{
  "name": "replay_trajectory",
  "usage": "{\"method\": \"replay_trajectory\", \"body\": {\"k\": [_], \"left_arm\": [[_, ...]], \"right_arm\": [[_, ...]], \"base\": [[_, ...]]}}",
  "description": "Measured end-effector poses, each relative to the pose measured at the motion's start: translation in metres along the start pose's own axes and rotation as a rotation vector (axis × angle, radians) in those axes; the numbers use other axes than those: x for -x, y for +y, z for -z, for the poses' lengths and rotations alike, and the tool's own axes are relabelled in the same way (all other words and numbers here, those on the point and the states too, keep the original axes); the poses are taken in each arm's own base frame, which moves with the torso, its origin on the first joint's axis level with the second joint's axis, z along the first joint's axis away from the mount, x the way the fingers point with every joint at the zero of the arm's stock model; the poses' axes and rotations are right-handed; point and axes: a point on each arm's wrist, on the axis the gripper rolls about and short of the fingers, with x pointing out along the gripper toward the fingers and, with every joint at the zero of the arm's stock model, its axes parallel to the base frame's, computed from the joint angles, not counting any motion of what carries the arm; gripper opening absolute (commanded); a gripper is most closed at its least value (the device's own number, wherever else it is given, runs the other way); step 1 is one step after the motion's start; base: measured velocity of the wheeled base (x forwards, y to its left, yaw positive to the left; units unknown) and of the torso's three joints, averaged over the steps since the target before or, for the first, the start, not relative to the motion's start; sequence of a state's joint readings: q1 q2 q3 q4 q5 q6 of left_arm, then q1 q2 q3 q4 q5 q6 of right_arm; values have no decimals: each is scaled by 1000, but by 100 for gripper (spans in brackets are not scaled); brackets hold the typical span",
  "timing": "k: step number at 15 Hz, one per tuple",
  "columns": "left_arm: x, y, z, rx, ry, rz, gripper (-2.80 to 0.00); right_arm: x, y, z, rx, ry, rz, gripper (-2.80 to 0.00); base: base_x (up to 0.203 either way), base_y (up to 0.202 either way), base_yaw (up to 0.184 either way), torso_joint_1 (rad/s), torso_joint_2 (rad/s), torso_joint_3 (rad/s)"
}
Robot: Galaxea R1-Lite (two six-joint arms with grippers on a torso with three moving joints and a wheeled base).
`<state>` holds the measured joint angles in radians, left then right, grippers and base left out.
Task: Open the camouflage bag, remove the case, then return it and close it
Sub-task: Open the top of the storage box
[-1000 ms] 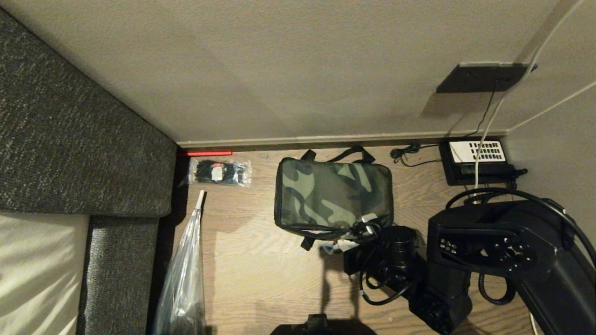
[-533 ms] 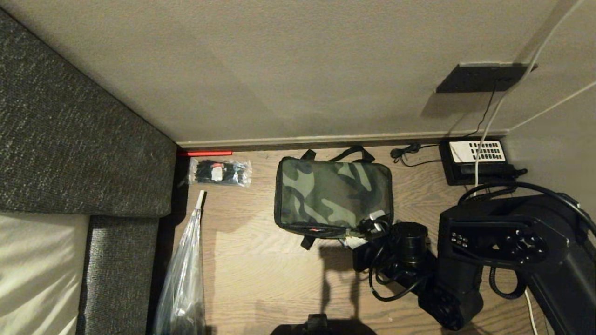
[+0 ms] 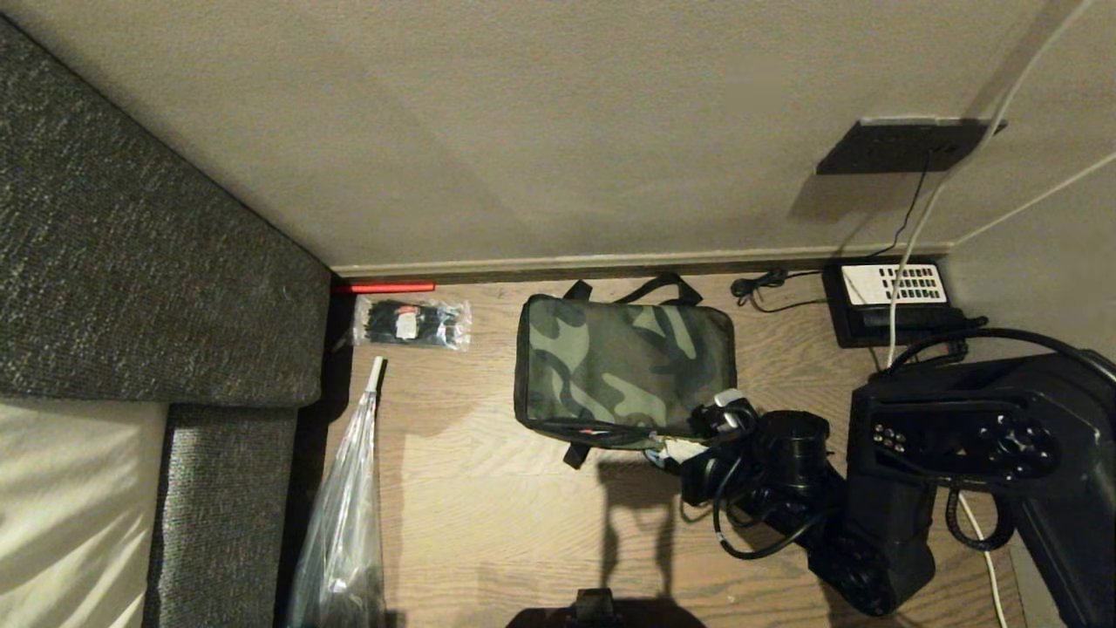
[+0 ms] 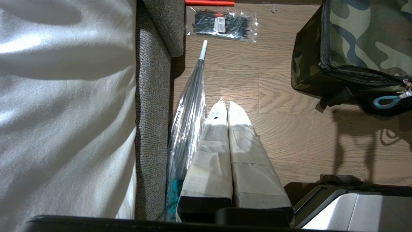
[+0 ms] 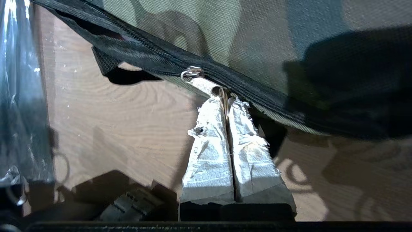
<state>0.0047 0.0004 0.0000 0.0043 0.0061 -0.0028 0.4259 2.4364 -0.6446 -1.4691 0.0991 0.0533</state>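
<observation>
a wood-grain floor (image 3: pixel 488 515) runs up to a beige wall with a pale baseboard, and the camouflage bag (image 3: pixel 623 366) stands on it just in front of that baseboard; everything below is placed from the bag. its lid lies flat on top, and from the head view nothing of the inside shows, so the case cannot be seen. black straps loop out behind the bag toward the wall.

at the bag's near right corner sits the right gripper (image 3: pixel 725 417), its arm filling the lower right of the head view and hiding the floor there. in the right wrist view its tape-wrapped fingers (image 5: pixel 209 151) are pressed together on a thin metal ring (image 5: pixel 224 100) hanging from the bag's black zipper line; the silver zipper slider (image 5: pixel 192 72) that the ring hangs from shows just above the fingertips.

the left gripper (image 4: pixel 227 104) is out of the head view; its own camera shows its padded fingers closed against each other with nothing between them, hanging over the floor well to the left of the bag, beside a folded clear plastic umbrella (image 4: pixel 188 129) that is partly cut off.

left of the bag, near the wall, lies a packet of black cable ties (image 3: pixel 411 323) and a red bar (image 3: pixel 384 286). further left is a grey upholstered sofa (image 3: pixel 131 279). right of the bag, against the wall, is a black telephone (image 3: pixel 894 301) with a white keypad.
</observation>
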Motion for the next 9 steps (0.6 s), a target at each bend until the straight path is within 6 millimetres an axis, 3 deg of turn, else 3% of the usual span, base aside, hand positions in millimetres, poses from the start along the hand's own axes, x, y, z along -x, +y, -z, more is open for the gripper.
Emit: {"method": "replay_trajectory", "body": {"k": [9], "left_arm": [[0, 0, 0, 0, 0, 0, -280]], "right_arm": [[18, -19, -4, -20, 13, 52, -280]], "base": [[0, 0, 0, 0, 0, 0]]}}
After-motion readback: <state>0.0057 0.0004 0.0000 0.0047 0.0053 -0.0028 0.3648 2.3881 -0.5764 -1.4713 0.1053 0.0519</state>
